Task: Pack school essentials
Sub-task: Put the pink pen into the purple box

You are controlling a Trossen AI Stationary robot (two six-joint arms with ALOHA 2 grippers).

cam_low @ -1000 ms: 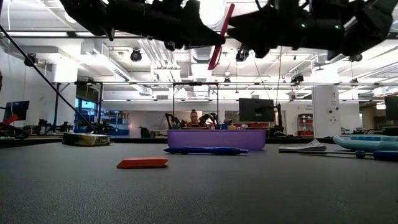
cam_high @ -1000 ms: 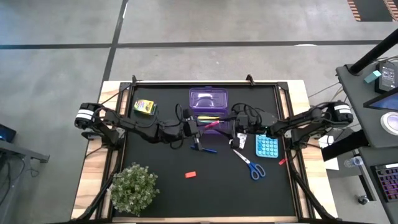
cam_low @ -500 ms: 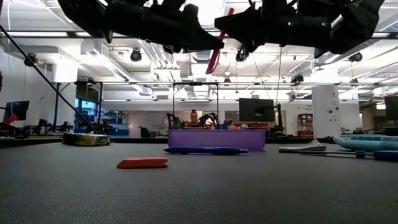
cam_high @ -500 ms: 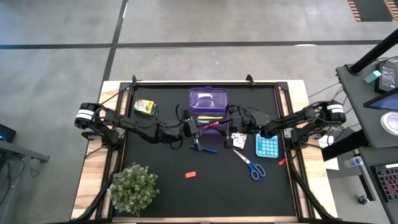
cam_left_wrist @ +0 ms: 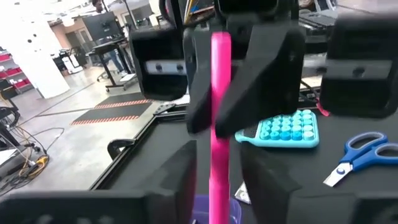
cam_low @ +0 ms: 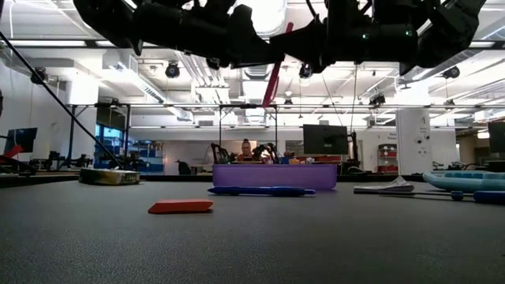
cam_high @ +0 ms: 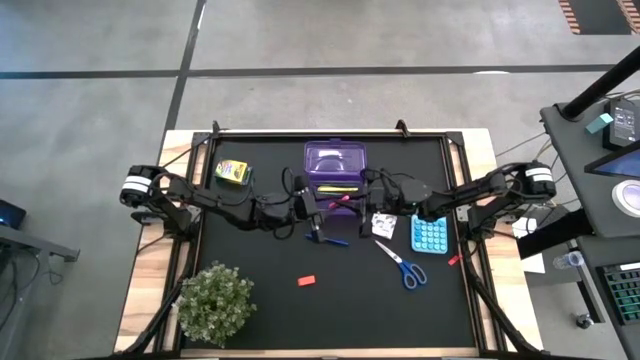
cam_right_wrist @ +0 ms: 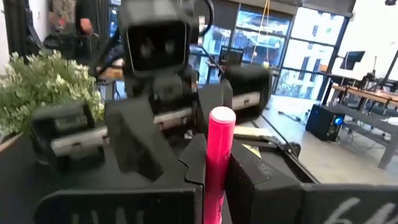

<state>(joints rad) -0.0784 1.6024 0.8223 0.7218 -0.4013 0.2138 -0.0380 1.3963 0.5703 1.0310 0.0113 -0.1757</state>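
I see the slim pink marker (cam_high: 340, 200) held tilted in the air just in front of the purple plastic box (cam_high: 335, 160), above the table. Both grippers meet on it: my left gripper (cam_high: 322, 203) is open around one end, my right gripper (cam_high: 366, 194) has its fingers closed on the other. Below lie a blue pen (cam_high: 328, 239), the red flat eraser (cam_high: 306, 281), blue-handled scissors (cam_high: 401, 264) and a teal button-covered square (cam_high: 429, 234). The yellow-green crayon box (cam_high: 232, 171) sits well apart.
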